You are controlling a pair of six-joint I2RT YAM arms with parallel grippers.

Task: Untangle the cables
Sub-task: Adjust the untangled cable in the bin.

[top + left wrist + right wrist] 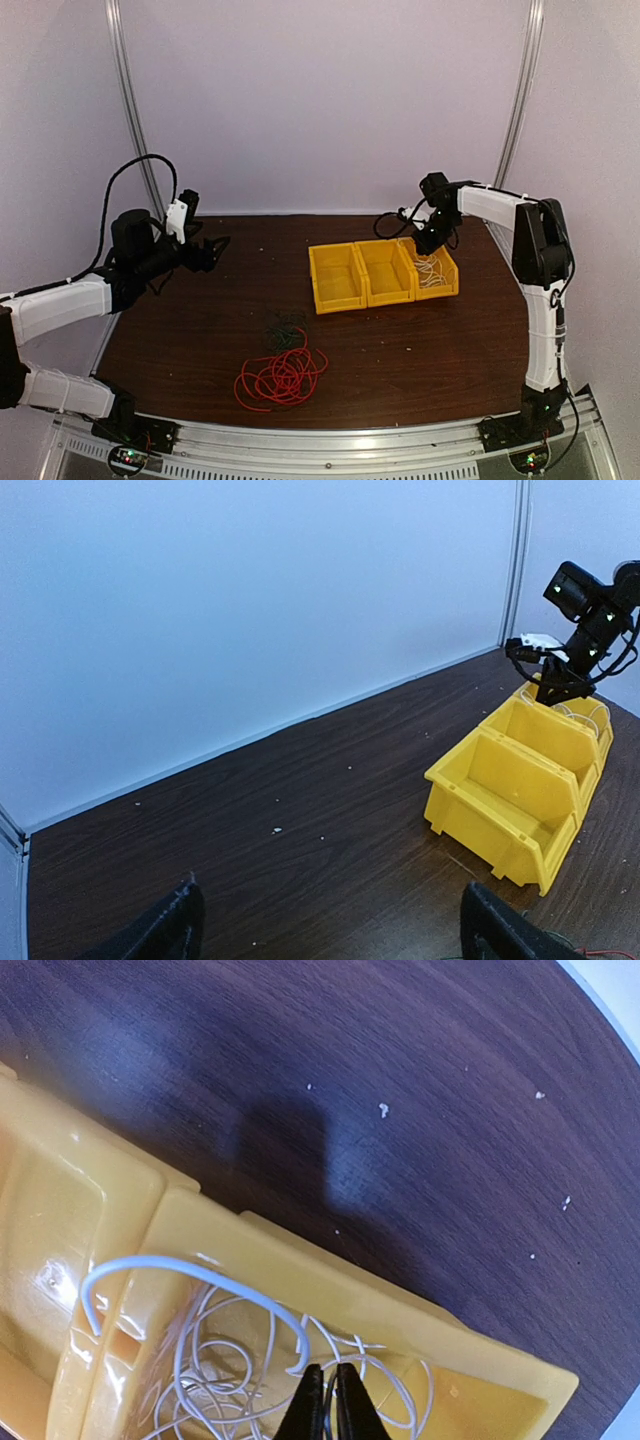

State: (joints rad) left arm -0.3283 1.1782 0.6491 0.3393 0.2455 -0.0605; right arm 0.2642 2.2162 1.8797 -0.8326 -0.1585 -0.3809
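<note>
The red cable (282,378) lies in a loose coil on the table near the front. The dark green cable (283,327) lies in a small heap just behind it. The white cable (432,272) lies coiled in the rightmost yellow bin (452,270). My right gripper (428,240) hangs over that bin's back rim. In the right wrist view its fingers (328,1400) are pressed together on a strand of the white cable (215,1380), and one loop arches up over the bin wall (330,1280). My left gripper (215,250) is open and empty above the table's back left (325,930).
Three yellow bins stand side by side at the back right; the left bin (337,278) and middle bin (385,272) hold nothing. They also show in the left wrist view (500,800). White walls close in the back and sides.
</note>
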